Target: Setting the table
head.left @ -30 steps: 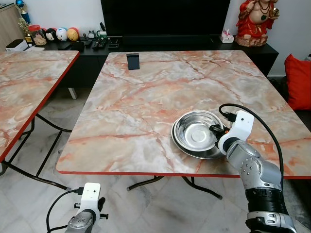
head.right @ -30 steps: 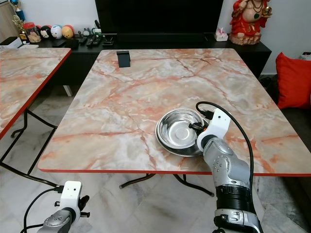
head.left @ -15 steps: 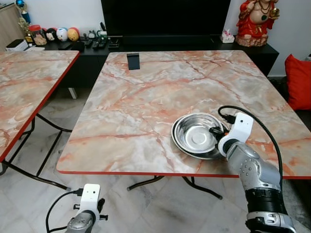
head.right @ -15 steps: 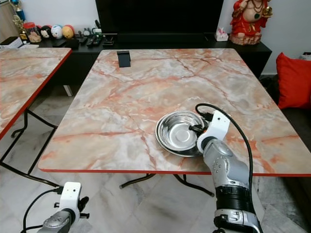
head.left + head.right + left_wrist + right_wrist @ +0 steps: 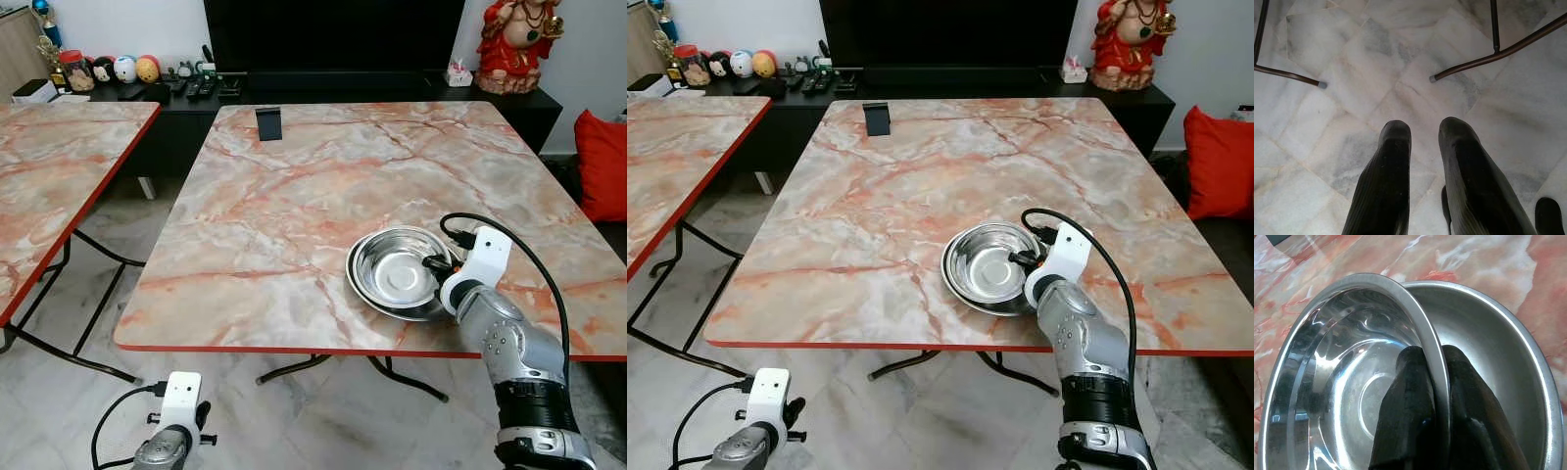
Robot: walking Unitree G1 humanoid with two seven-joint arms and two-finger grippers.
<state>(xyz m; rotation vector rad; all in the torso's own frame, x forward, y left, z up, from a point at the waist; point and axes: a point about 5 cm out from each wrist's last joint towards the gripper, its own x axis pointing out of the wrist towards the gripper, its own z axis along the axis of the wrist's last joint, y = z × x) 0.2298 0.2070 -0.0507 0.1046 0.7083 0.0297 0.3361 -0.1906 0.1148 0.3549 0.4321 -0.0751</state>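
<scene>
Apparently setting one dish into the other, the right gripper (image 5: 1435,382) pinches the upper steel bowl (image 5: 1352,377) by its rim above the lower bowl (image 5: 1508,357) on the marble table (image 5: 294,196).

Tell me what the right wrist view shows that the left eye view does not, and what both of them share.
The right wrist view alone shows two nested steel bowls up close: the inner bowl tilts inside the outer bowl, its rim pinched between the fingers. The left eye view alone shows the whole marble table, the black stand and the idle left gripper. Both show the right gripper on the bowls.
</scene>
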